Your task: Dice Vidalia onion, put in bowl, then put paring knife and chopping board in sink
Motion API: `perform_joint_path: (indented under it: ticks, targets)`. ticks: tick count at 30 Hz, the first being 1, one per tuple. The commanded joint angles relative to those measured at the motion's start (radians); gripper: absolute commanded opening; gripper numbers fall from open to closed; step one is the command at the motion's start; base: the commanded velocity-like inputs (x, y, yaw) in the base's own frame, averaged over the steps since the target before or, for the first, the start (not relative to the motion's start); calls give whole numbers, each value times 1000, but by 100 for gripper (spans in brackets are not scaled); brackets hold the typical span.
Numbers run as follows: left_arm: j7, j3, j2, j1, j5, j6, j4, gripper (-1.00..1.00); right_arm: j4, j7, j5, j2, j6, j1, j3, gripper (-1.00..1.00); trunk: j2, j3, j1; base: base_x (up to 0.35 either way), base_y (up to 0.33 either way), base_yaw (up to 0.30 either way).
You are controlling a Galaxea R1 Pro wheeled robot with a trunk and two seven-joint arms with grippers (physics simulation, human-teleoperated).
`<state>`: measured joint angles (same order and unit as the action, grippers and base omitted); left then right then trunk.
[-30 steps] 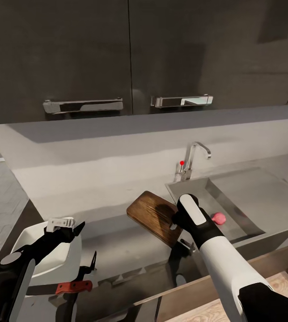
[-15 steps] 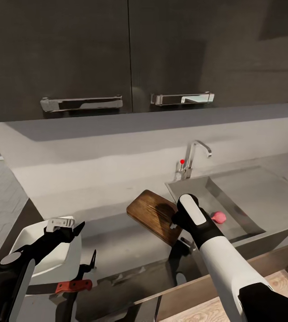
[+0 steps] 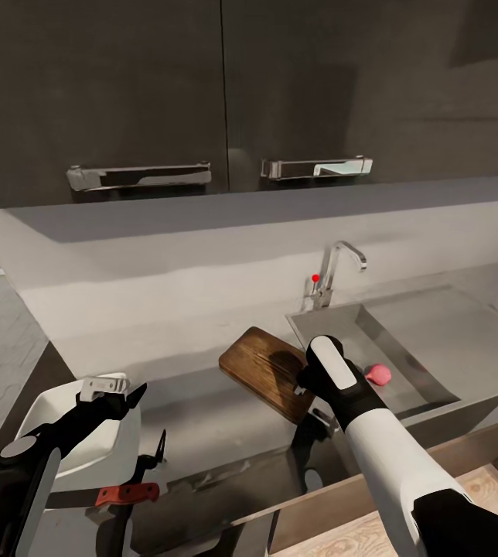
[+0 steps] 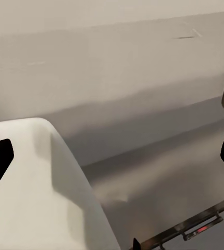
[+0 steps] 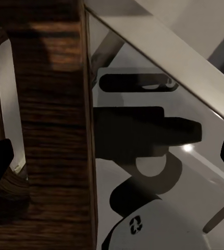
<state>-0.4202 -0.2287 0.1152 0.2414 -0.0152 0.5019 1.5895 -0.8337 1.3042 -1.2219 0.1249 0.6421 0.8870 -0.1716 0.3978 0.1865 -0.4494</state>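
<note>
The pinkish-red onion (image 3: 378, 375) lies in the steel sink (image 3: 427, 333), to the right of my right arm. The dark brown chopping board (image 3: 258, 365) rests on the countertop (image 3: 195, 418) against the sink's left rim. My right gripper (image 5: 114, 159) hangs open over the board's near edge, beside the handle slot (image 5: 8, 94). The white bowl (image 3: 63, 437) sits at the left, and my left gripper (image 3: 121, 389) stands open over its right rim with nothing between the fingers. The paring knife (image 3: 127, 492), red-brown handle and dark blade, lies in front of the bowl.
A chrome faucet (image 3: 334, 271) with a red-tipped lever stands behind the sink's left corner. Dark wall cabinets (image 3: 218, 93) with steel handles hang above a pale backsplash. The counter's front edge runs just below the knife and my right forearm.
The head view has drifted very slightly. Both arms, the onion, board, bowl and knife keep their places.
</note>
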Motion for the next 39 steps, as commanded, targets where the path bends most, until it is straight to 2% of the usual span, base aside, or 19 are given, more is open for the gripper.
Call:
perform_joint_path:
  ticks: [1,8,9,27,39]
  targets:
    - [-5,-1,0,1,-2,8,1,100,-1,7,-5,0,10,1,-2,100,2,2,-1,0,0,0]
    - [-5,-1,0,1,-2,8,1,100,-1,7,-5,-1,10,1,-2,100,2,3,-1,0,0,0]
    - [-5,-1,0,1,-2,8,1,100,-1,7,-5,-1,10,1,-2,-100,2,3,-1,0,0,0]
    - [-5,-1,0,1,-2,7,1,100,-1,7,-5,0,10,1,-2,-100,2,2,-1,0,0,0]
    - [-5,-1,0,1,-2,8,1,100,-1,8,-5,0,11,1,-2,-100,2,-16,-1,0,0,0]
